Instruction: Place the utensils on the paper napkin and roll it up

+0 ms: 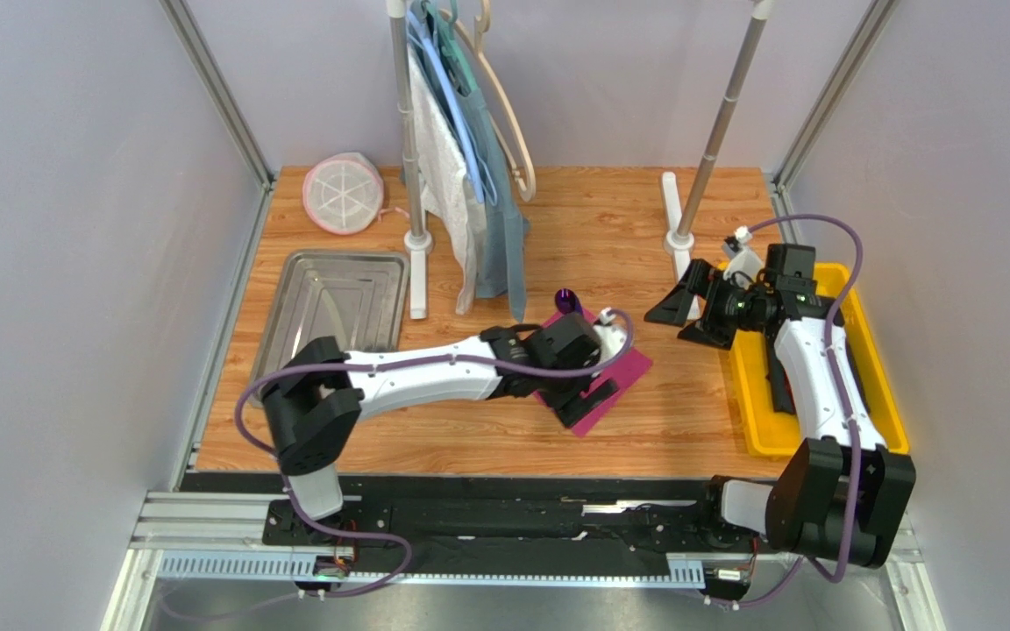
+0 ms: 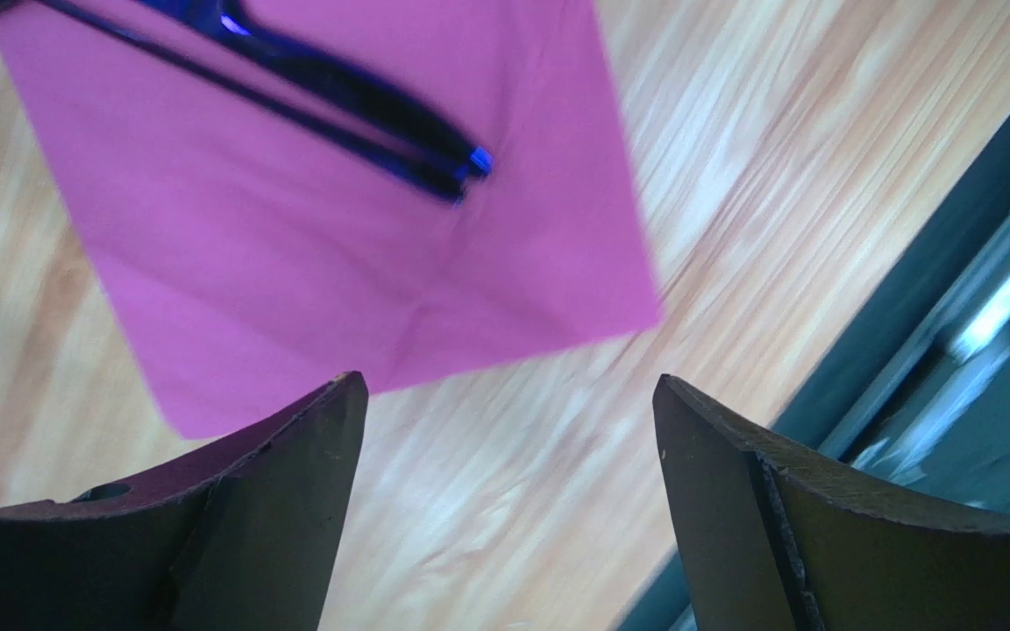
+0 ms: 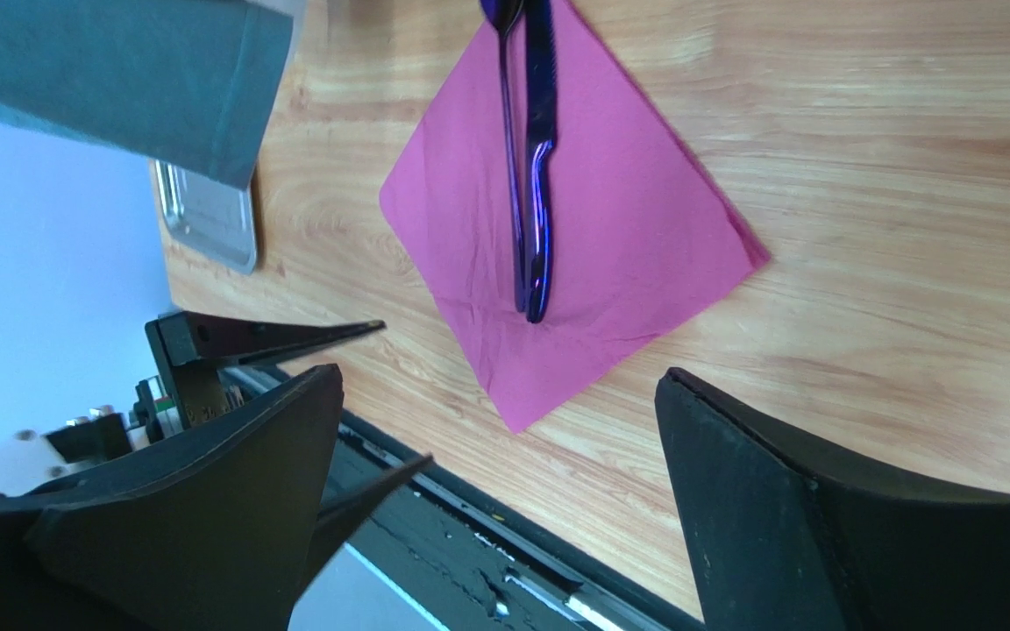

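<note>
The magenta paper napkin (image 1: pixel 618 379) lies flat on the wooden table, corner toward the near edge. Two dark-purple utensils (image 3: pixel 533 171) lie side by side along its diagonal; a spoon bowl (image 1: pixel 567 301) sticks out past the far corner. My left gripper (image 1: pixel 580 398) hovers open and empty over the napkin's near-left side. In the left wrist view the napkin (image 2: pixel 339 237) and utensil handles (image 2: pixel 352 105) lie just beyond the gripper (image 2: pixel 510 408). My right gripper (image 1: pixel 684 320) is open and empty, to the right of the napkin (image 3: pixel 603 237) and facing it.
A metal tray (image 1: pixel 326 309) sits at the left, a yellow bin (image 1: pixel 873 381) at the right under the right arm. A rack with hanging clothes (image 1: pixel 471 171) and its posts (image 1: pixel 679 224) stand behind the napkin. A round pink-white item (image 1: pixel 343 193) is at the far left.
</note>
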